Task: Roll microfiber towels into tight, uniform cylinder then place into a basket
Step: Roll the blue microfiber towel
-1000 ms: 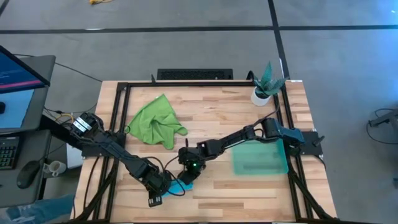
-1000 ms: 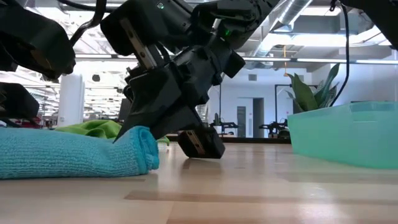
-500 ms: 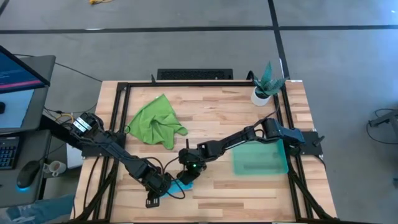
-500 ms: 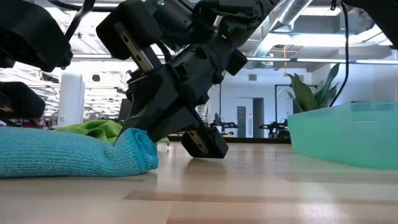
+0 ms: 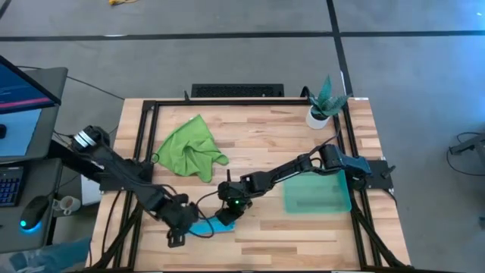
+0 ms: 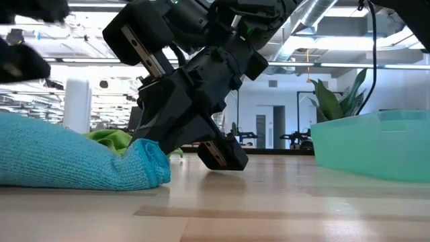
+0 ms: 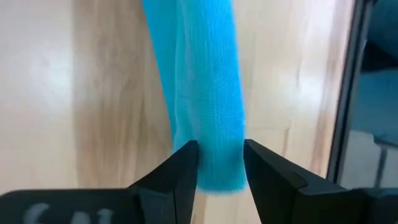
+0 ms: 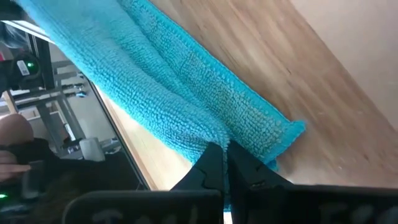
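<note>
The sky-blue towel point(image 5: 203, 226), rolled into a long narrow roll, lies near the table's front edge between my two grippers. My left gripper point(image 7: 221, 149) is part open above its left end, which lies on the wood point(image 6: 27, 148). My right gripper point(image 8: 222, 152) is shut, its tips on the roll's right end point(image 6: 151, 161). The lime-green towel point(image 5: 188, 146) lies crumpled on the table at the far left. The teal basket point(image 5: 318, 194) stands on the table at the right. My left gripper is above the blue roll's left end point(image 7: 217, 134), with nothing between its two fingers. The fingers come steeply from above. That end lies on the table. My right gripper presses its shut fingertips point(image 6: 138, 142) onto the roll's right end point(image 8: 249, 134), slanting down from the table's right. Whether a layer of cloth lies between the tips, I cannot tell. This end rests on the table.
A small potted plant point(image 5: 324, 102) stands at the far right corner. A black frame rail point(image 5: 140, 144) runs along the table's edges. Bare wood lies between the green towel and the basket point(image 6: 376, 144).
My left gripper has risen. The blue roll's left end has stayed on the table, and the right end has stayed down under my right gripper.
</note>
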Tool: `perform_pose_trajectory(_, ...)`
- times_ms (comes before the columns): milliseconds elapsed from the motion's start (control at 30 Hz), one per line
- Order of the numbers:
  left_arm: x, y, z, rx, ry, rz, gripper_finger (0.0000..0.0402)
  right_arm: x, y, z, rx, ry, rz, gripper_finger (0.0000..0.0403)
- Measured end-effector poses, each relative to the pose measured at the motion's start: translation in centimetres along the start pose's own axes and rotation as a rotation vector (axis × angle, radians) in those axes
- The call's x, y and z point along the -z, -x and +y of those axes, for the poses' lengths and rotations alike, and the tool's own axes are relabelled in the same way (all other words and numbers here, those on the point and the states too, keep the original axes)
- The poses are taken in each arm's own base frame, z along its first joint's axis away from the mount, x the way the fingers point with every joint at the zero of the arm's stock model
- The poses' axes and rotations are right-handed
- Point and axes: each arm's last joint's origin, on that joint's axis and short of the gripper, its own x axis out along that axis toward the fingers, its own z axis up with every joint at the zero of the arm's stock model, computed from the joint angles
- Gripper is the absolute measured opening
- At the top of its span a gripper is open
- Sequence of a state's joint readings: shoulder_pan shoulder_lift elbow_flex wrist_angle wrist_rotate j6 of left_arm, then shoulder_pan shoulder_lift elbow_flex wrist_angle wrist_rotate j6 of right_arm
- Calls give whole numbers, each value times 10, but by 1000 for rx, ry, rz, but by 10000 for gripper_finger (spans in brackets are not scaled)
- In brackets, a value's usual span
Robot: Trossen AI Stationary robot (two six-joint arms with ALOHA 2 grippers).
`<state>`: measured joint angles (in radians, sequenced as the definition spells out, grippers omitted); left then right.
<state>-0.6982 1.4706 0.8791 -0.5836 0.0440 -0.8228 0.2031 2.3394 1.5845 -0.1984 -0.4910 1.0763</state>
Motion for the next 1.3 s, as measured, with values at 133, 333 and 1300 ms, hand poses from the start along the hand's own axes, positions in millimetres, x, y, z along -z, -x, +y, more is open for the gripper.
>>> perform_pose_trajectory(133, 11, 18, -11, -18, -19, -128, 121, 0, 0, 0, 5, 0, -10, 12)
perform_pose_trajectory(333, 17, 17, -31, -77, -93, -378, 120, 0, 0, 0, 7, 0, -12, 17)
perform_pose_trajectory(1300, 29, -83, -25, -332, 95, -306, 120, 8, -6, 7, -15, 40, -22, 24)
